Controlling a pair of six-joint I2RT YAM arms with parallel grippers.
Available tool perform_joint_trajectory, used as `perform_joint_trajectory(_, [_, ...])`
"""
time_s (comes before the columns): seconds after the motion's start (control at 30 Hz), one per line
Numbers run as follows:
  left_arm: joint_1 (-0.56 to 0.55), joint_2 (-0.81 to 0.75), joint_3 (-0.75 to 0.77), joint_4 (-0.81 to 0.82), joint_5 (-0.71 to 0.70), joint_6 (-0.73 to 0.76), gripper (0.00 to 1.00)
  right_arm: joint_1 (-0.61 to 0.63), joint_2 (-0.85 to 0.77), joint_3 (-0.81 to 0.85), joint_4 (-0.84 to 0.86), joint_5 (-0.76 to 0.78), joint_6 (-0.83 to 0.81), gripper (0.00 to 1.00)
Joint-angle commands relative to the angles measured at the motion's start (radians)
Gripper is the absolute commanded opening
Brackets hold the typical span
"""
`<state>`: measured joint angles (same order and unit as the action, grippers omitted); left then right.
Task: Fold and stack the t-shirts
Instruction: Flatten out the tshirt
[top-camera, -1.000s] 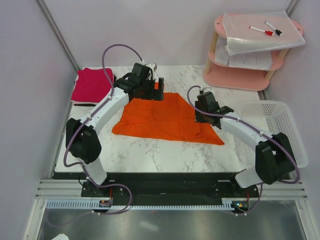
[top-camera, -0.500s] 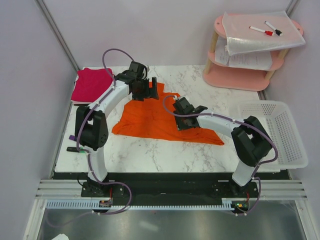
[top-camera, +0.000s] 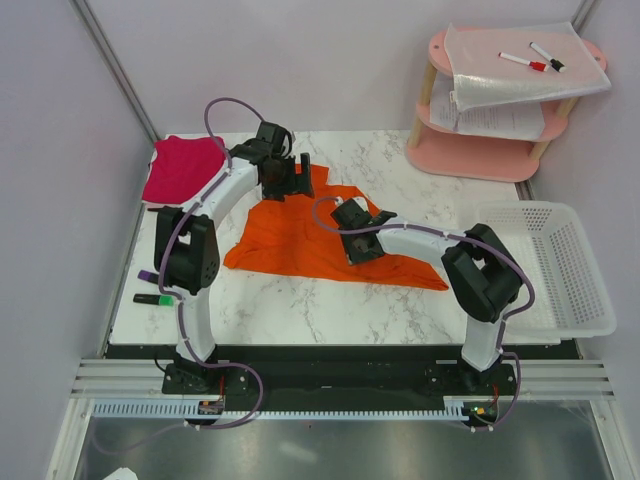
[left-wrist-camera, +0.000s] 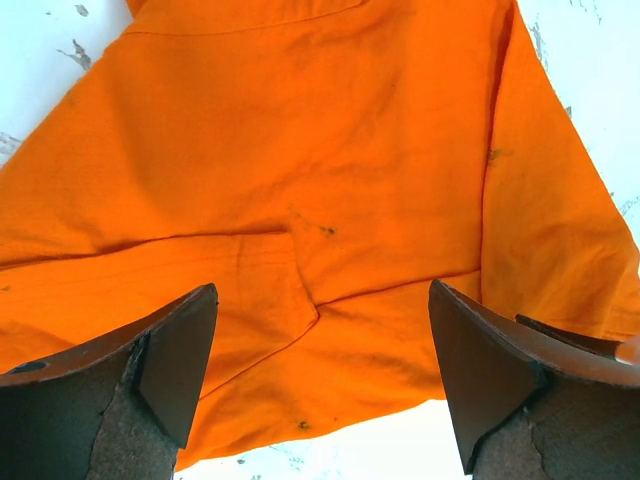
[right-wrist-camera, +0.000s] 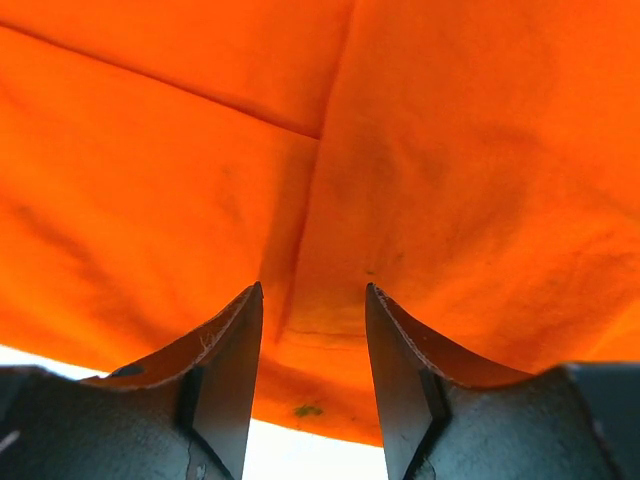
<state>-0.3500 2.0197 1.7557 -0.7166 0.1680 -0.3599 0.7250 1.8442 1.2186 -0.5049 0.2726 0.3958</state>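
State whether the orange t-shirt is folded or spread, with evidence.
Partly folded: the orange t-shirt lies as an uneven triangle, and overlapping layer edges show in the left wrist view.

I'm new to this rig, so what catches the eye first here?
The bright orange t-shirt lies rumpled across the middle of the white marble table. The open left gripper hangs over it near its far edge, the half-closed right gripper is down low at mid-cloth. A magenta t-shirt lies at the far left corner.
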Motion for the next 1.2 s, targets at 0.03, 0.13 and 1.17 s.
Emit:
perform_joint_trajectory(0.03, [0.019,0.008,0.047,-0.012,0.018,-0.014,0.92,0.007,0.058,0.07,-0.075,0.082,0.002,0.44])
perform_joint_trajectory(0.13, [0.025,0.011,0.047,-0.015,0.011,-0.013,0.92,0.005,0.059,0.078,-0.084,0.094,0.009,0.18])
perform_joint_trajectory(1.17, [0.121,0.435,0.547,-0.015,-0.084,-0.024,0.82,-0.039,-0.097,0.122,-0.129,0.292,-0.02,0.0])
